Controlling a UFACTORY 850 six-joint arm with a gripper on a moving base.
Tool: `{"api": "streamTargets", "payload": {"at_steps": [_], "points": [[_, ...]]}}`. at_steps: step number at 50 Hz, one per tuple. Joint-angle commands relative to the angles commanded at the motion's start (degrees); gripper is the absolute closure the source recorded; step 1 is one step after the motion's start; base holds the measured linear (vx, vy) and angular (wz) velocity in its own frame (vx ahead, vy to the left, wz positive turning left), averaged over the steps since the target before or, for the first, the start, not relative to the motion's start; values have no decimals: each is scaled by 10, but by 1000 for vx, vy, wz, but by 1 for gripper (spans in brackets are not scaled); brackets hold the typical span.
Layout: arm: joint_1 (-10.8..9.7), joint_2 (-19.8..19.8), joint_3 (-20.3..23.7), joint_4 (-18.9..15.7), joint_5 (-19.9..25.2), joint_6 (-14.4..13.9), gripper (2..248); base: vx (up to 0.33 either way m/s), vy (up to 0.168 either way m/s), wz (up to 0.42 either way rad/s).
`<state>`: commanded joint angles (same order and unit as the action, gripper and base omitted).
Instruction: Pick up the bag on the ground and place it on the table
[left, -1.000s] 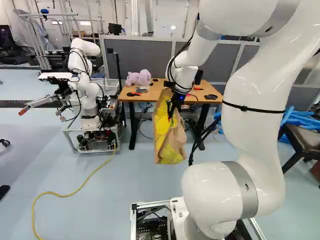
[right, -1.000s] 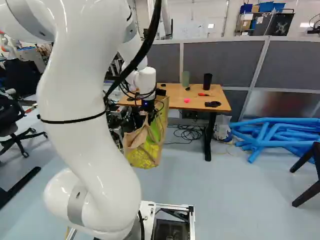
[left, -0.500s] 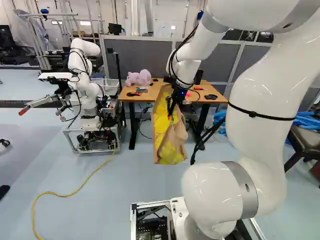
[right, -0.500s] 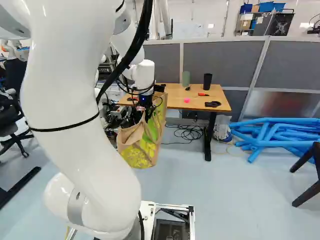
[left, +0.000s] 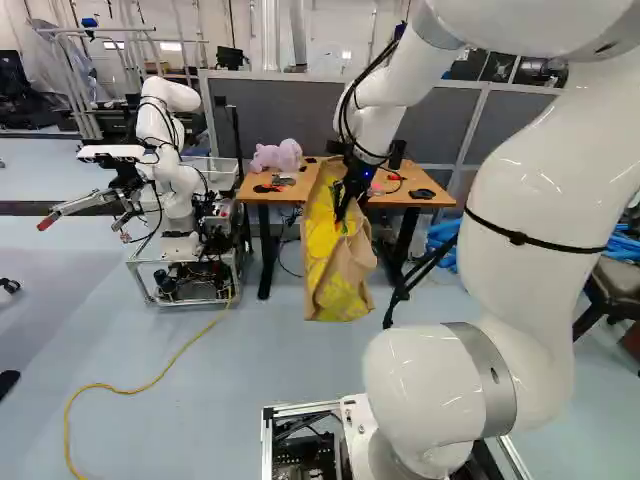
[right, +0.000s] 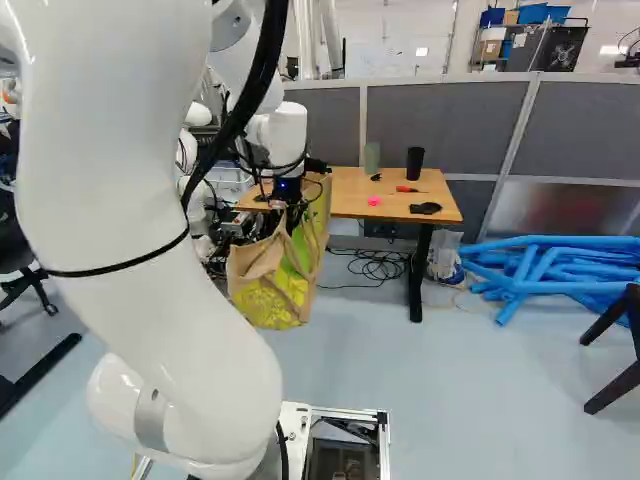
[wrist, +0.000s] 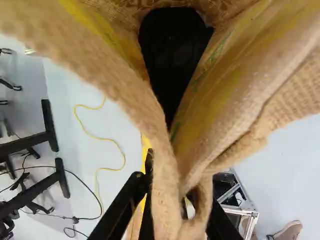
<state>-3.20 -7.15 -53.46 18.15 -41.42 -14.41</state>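
Black and two-fingered, the gripper (left: 347, 202) is clenched on a gathered fold of the jute bag (left: 338, 275), at its upper edge or a handle; which of the two cannot be told. The bag, tan with yellow panels, hangs upright from the white arm (left: 390, 105), its underside above the floor (left: 300, 370) and well below the top of the wood-topped bench (right: 443, 212). In the left base view it stands in front of the middle of the bench's near edge; whether cloth and wood touch is not shown. A plush toy (left: 277, 157) sits towards the bench's far left corner, with a black-and-red tool (left: 268, 188) by the near edge on that side. At the other end, a black cup (right: 415, 163) stands at the far edge and a dark item (right: 425, 208) lies close to the near right corner. Beyond the bench's left end is another robot (left: 180, 205). The pick-up appears complete and the task roughly past its midpoint: lifting the bag's base over the near edge, carrying it inward, lowering it and letting go all remain. Too low a path would likely snag the soft base on that edge, and a swing could nudge the items on top.
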Motion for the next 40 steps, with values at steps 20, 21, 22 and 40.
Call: {"api": "streamTargets", "payload": {"at_steps": [20, 21, 22, 40], "points": [[1, 24, -14, 0, -29, 0, 229, 0, 0, 0], [1, 25, -15, 0, -30, 0, 229, 0, 0, 0], [1, 26, -16, 0, -32, 0, 229, 0, 0, 0], [-1, 46, -29, 0, -54, 0, 229, 0, 0, 0]]}}
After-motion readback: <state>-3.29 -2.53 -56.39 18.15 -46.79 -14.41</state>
